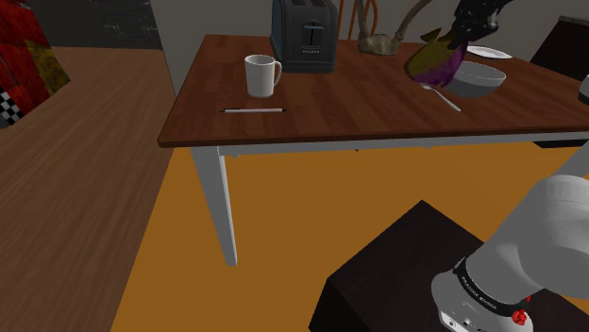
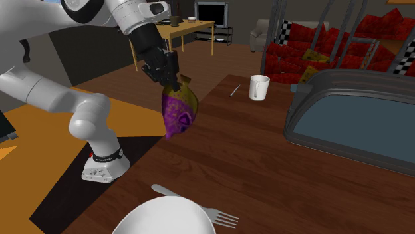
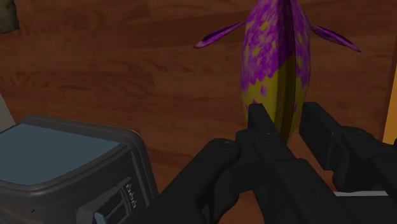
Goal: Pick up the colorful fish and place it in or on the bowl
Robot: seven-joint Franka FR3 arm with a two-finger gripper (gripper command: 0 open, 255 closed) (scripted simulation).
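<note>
2 black fingers (image 3: 259, 124) of mine are clenched on the colorful fish (image 3: 273, 70). They pinch its purple-and-yellow body close to the tail, and its purple fins spread out beyond my gripper (image 3: 286, 118).

In the second exterior view the fish (image 2: 178, 106) hangs nose down from my gripper (image 2: 174, 81), clear of the brown wooden table (image 2: 266, 173). The white bowl (image 2: 169, 219) sits at 6 o'clock of the fish there, well apart from it. 1 fork (image 2: 214, 215) lies just beside the bowl at 3 o'clock.

In the shoulder view the fish (image 1: 432, 58) shows at 10 o'clock of the bowl (image 1: 475, 78) and overlaps its rim in the picture. My gripper (image 1: 453, 38) is at 1 o'clock of the fish. 1 white plate (image 1: 488, 52) lies at 1 o'clock of the bowl. 1 white mug (image 1: 261, 75) stands at 8 o'clock of the dark toaster (image 1: 304, 35), and 1 pen (image 1: 252, 110) lies at 6 o'clock of the mug, near the table's front edge.
</note>
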